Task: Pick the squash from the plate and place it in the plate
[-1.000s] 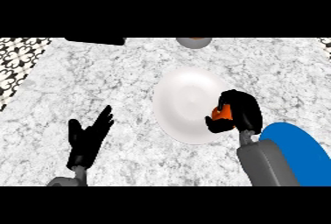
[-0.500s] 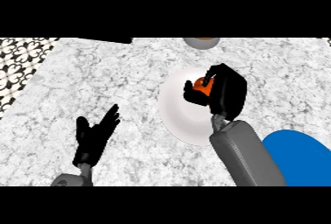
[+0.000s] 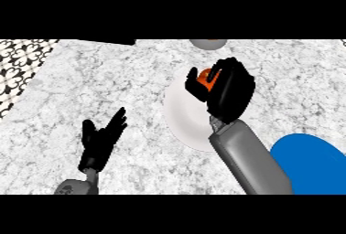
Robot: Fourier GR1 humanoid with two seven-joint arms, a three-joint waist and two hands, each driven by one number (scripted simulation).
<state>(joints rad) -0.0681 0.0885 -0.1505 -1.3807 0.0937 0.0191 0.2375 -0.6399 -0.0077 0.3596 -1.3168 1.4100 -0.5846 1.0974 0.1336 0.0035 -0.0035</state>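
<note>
You are looking down on a marbled grey-white counter point(image 3: 101, 82) that fills nearly the whole view. Left of the counter, at the upper corner, you can see a strip of black-and-white patterned tile point(image 3: 19, 64). Along the counter's far edge sits a dark strip point(image 3: 101, 41), too cropped to identify. Lighting is even.

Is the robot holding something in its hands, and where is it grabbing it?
The right hand curls around the orange squash, hiding most of it, above the white plate. The left hand holds nothing.
</note>
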